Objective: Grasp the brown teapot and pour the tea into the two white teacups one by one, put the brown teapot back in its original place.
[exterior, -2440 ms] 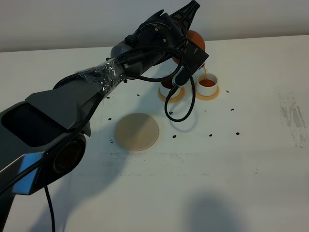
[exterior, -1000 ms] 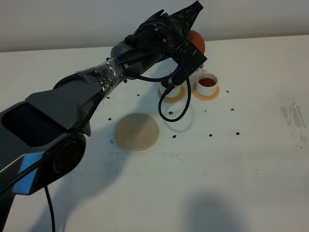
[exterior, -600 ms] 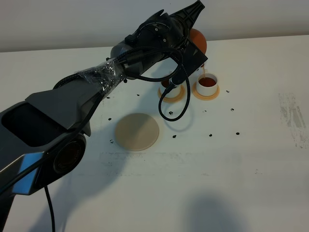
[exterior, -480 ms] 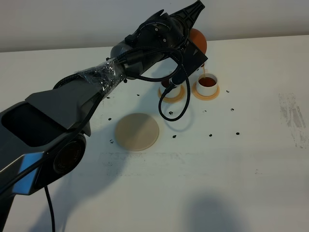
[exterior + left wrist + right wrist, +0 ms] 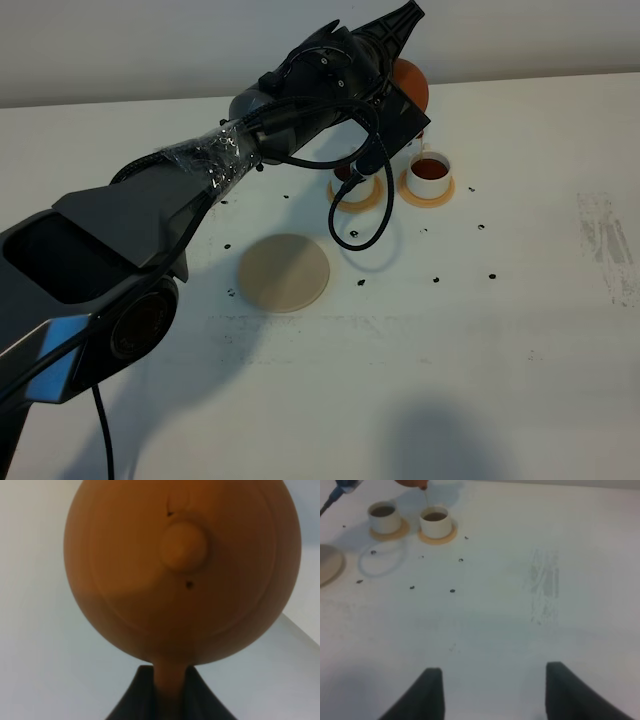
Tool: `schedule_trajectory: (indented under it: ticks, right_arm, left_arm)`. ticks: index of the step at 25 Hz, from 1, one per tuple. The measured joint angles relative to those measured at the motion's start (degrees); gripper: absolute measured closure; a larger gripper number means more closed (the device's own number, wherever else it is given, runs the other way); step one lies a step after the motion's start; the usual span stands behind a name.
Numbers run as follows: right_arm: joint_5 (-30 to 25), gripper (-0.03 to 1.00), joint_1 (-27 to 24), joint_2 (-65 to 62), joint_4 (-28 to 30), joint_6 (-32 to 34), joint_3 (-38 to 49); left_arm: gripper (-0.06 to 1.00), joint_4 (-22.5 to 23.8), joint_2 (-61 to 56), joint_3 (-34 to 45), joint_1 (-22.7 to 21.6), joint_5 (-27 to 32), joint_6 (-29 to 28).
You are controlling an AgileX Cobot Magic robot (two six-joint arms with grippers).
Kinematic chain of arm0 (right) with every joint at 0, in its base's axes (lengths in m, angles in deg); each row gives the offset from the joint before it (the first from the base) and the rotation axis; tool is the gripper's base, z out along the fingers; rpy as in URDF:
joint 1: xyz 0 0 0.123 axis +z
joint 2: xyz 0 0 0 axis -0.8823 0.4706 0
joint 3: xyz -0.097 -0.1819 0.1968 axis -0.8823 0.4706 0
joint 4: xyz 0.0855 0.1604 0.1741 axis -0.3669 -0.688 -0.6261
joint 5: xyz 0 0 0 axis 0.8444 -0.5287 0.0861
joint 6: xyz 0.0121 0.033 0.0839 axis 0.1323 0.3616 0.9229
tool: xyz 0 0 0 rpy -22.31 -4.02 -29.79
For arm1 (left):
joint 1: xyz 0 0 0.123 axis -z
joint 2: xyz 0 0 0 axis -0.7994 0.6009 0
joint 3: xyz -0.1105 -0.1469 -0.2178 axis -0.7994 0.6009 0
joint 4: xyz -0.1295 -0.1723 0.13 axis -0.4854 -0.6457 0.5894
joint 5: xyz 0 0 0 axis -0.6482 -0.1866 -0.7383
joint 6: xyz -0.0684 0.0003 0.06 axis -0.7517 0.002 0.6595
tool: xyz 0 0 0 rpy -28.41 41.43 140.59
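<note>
So the left gripper (image 5: 169, 685) is clamped tight on the pot (image 5: 408, 85) by its handle, holding it tipped above the right-hand cup (image 5: 430, 172) near the back of the table. The right wrist view shows a thin trickle (image 5: 426, 499) dropping into that cup, and it and the other cup (image 5: 384, 516) both look dark with tea. I'd say the pour is about done. Roll the pot level slowly, wait out the last drip over the cup, then carry it across to the disc (image 5: 285, 272). The right gripper (image 5: 492, 695) is about half open, holding nothing.
</note>
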Motion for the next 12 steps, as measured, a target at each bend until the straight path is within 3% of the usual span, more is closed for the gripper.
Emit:
schedule_trajectory:
  ticks: [12]
  right_arm:
    - [0.0, 0.5, 0.0, 0.0, 0.0, 0.0, 0.0]
  left_arm:
    - [0.84, 0.3, 0.0, 0.0, 0.0, -0.1, 0.23]
